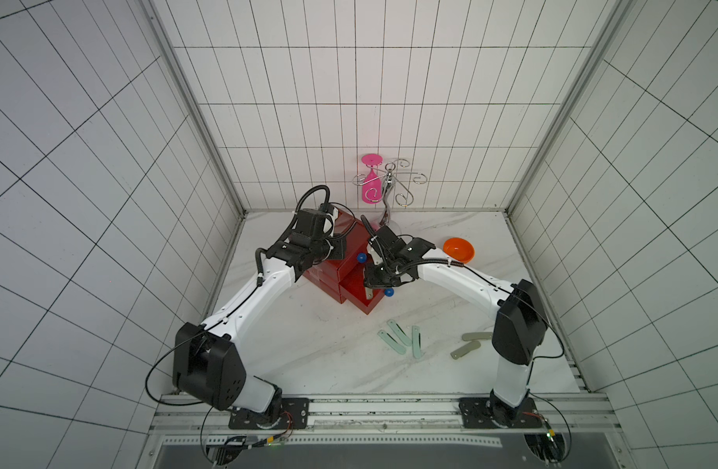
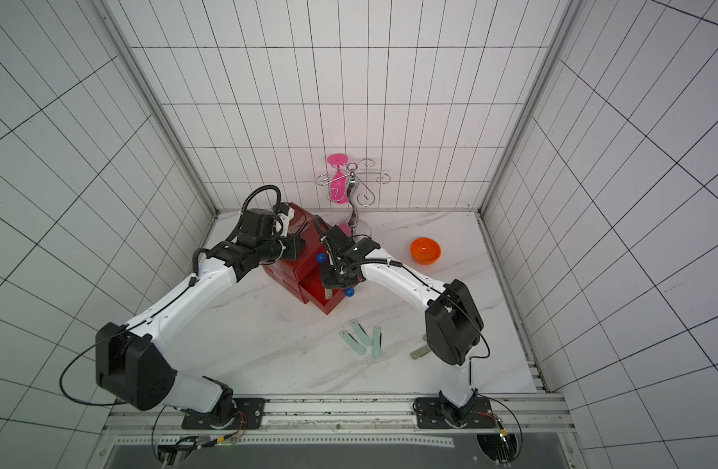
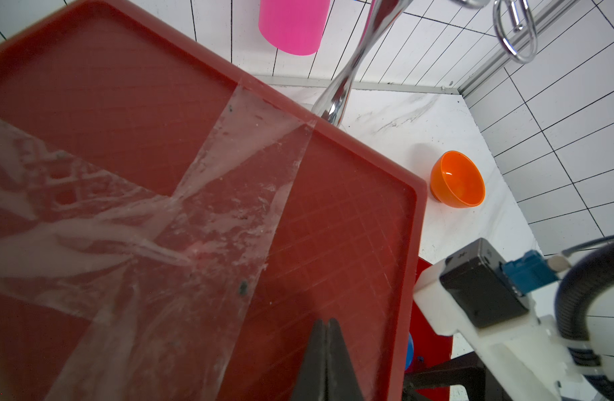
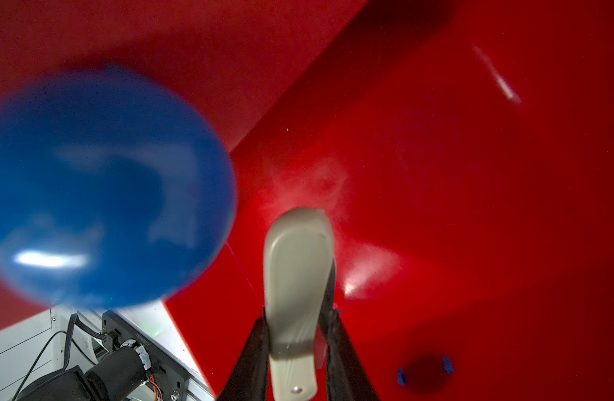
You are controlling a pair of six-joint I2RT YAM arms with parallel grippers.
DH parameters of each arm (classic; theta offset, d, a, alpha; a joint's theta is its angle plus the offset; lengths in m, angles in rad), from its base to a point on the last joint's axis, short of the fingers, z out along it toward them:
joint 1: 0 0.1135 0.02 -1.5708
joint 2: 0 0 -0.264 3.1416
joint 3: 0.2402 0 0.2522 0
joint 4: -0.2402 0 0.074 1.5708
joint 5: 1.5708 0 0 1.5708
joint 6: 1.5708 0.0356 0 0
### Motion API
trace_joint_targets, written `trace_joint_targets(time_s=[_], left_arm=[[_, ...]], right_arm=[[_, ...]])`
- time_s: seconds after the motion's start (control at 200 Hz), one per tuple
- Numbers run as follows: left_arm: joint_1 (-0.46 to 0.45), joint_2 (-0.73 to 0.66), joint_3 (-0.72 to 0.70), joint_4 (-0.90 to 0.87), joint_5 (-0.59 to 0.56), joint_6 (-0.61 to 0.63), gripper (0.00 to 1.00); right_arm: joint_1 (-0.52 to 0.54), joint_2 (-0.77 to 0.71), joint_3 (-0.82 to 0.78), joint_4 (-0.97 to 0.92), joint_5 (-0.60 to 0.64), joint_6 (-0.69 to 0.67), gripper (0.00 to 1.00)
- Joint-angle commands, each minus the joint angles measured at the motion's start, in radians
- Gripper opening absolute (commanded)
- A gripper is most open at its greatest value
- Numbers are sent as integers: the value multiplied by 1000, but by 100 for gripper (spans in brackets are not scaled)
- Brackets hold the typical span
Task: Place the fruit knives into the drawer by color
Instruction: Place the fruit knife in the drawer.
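- The white marble table (image 1: pixel 308 365) is carrying everything in both top views.
- The red drawer chest (image 1: pixel 329 280) is standing toward the back left of the table. One lower drawer (image 1: pixel 355 287) is sticking out toward the front, and clear tape (image 3: pixel 236 156) is crossing the lid.
- The left gripper (image 3: pixel 327 328) is sitting over a corner of the chest's lid. Its fingers are pressed flat together and are gripping nothing. I cannot tell whether the tips are touching the lid.
- The right gripper (image 4: pixel 298 312) is reaching down into the pulled-out drawer. Its fingers (image 4: pixel 253 350) are standing a narrow way apart and pinching the held grey-olive knife (image 4: pixel 298 264) from both sides.
- That knife is being clamped near its riveted end. Its long rounded end is jutting out past the fingertips and pointing at the drawer's red floor. Whether it is touching the floor cannot be told.
- The orange bowl (image 1: pixel 459 249) is sitting at the back right, well apart from the chest.
- The mint green fruit knives (image 1: pixel 400 333), three of them, are lying close together on the table in front of the chest.
- Two more grey-olive fruit knives (image 1: pixel 477 336) are lying beside the right arm's elbow.
- A blue knob (image 4: pixel 101 187) is showing blurred, just beside the held knife.
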Motion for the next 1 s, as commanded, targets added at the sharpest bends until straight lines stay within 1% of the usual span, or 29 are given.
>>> trace_joint_targets(time_s=[0.0,0.555,0.815,0.995], left_arm=[[6,47,-41,-199,-21,1,0],[7,51,-41,-199,-19,1,0],[7,52,-42,-199,-19,1,0],[7,54,-42,-199,-19,1,0]], right_arm=[[16,16,101,0,-13,13,21],[28,48,104,5,-19,20,26],[30,46,104,5,-20,18,31],[30,41,110,5,-20,16,31]])
